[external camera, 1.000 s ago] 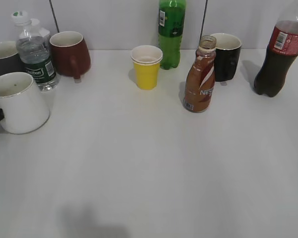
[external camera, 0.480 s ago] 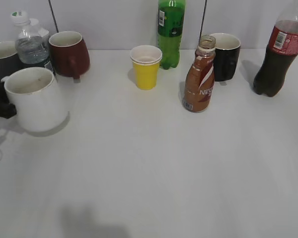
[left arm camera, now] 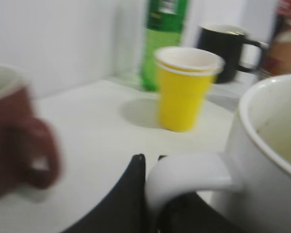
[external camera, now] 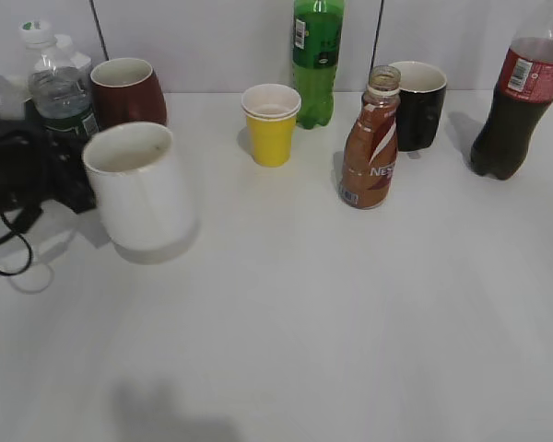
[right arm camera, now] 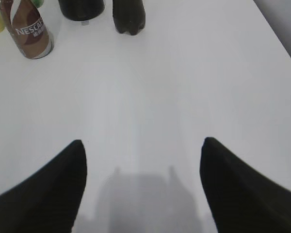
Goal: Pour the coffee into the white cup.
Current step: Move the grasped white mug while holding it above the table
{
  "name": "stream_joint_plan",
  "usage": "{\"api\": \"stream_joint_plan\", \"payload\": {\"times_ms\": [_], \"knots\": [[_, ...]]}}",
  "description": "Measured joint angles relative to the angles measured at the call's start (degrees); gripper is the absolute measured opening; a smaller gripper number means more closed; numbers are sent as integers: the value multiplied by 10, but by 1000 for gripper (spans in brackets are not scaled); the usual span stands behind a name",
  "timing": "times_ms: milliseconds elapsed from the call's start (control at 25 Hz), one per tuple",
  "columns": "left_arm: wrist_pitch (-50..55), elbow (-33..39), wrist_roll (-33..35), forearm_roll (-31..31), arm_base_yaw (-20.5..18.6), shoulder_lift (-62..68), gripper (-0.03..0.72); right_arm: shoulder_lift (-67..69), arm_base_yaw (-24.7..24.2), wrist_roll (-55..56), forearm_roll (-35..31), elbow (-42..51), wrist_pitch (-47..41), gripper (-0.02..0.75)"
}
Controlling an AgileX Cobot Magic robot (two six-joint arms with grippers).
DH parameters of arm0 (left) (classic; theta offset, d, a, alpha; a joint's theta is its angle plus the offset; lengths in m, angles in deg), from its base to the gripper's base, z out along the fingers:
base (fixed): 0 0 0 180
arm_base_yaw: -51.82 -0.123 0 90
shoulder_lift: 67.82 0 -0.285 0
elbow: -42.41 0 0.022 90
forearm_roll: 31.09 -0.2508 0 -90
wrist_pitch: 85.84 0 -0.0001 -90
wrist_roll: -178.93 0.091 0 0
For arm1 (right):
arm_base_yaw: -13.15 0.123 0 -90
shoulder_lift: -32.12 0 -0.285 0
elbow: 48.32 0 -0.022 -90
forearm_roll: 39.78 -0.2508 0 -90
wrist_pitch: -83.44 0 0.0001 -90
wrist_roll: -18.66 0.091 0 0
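So the left gripper has its black fingers clamped on the handle of the big white ceramic cup, and the cup sits upright at the left side of the white table, mouth open to the camera; can't really tell whether its base is touching the tabletop or just off it, though there's a shadow right under it; in the left wrist view the cup fills the right side and looks empty inside, handle pinched between the dark fingers at the bottom. Behind the cup there's a dark red mug and a clear plastic water bottle with a white cap. The brown Nescafe coffee bottle stands upright right of centre, well apart from the white cup, cap off as far as I can see; just behind it is a black mug with a white inside; the yellow paper cup stands left of it, with the green plastic soda bottle close behind that; a dark cola bottle with a red label is at the far right. The right gripper hangs over bare table with its two dark fingers spread wide apart, holding nothing; the coffee bottle is way up in the top left corner of its view.
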Motion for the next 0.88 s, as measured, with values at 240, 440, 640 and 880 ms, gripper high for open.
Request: {"api": "stream_joint_plan", "payload": {"times_ms": [240, 440, 640, 880], "knots": [[-1, -2, -2, -30, 40, 8, 39, 0, 0, 0, 0, 0, 0, 570], [-1, -2, -4, -33, 40, 8, 38, 0, 0, 0, -11, 0, 0, 570], [-1, -2, -4, -35, 40, 8, 38, 0, 0, 0, -42, 0, 1, 570], [-1, -2, -4, -34, 40, 8, 38, 89, 0, -41, -44, -10, 42, 570]]}}
